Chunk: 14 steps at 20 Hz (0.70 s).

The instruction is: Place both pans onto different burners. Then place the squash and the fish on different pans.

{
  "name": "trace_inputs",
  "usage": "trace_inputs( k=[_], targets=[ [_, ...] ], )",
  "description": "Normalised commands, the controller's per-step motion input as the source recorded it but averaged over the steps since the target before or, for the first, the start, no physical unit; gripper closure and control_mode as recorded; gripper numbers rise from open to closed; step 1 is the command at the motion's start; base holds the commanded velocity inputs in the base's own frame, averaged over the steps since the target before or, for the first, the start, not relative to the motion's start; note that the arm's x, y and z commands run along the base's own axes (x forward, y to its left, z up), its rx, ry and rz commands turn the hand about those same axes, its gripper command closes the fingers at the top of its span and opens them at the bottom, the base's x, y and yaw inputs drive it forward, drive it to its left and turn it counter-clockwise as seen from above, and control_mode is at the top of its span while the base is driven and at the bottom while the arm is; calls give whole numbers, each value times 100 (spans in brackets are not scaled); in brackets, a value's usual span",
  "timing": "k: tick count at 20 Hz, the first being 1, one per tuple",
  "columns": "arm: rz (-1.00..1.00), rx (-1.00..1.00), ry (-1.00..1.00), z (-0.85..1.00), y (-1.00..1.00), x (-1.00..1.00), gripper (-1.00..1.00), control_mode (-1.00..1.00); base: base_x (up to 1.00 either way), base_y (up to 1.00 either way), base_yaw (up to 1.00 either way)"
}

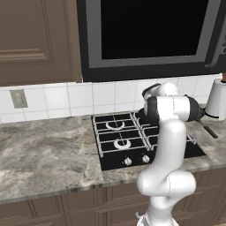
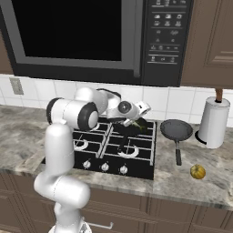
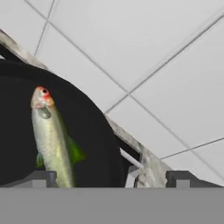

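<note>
Jaws wide apart, gripper holding nothing, tips just over a fish lying in a dark pan on the hob's rear right burner, mostly hidden behind the arm in both base views. Second pan sits on the counter right of the hob, beside a paper towel roll. Small yellow-orange squash lies near its handle end.

A grey marbled counter runs along the white tiled wall. Set into it is a black hob with four burners under grey grates. One dark pan lies on the counter just right of the hob, its handle pointing toward the front edge. To its right stands a white paper-towel roll. A small yellow-orange round vegetable lies near the front edge, right of the handle.
</note>
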Motion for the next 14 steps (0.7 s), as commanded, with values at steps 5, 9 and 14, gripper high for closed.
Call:
trace_inputs(
  k=[5,9,14],
  targets=[
    [-8,10,0,22,-46,0,-100,-100,0,0,0],
    [-7,20,1,24,-47,0,-100,-100,0,0,0],
    [-7,25,7,13,-36,0,-100,-100,0,0,0]
  ],
)
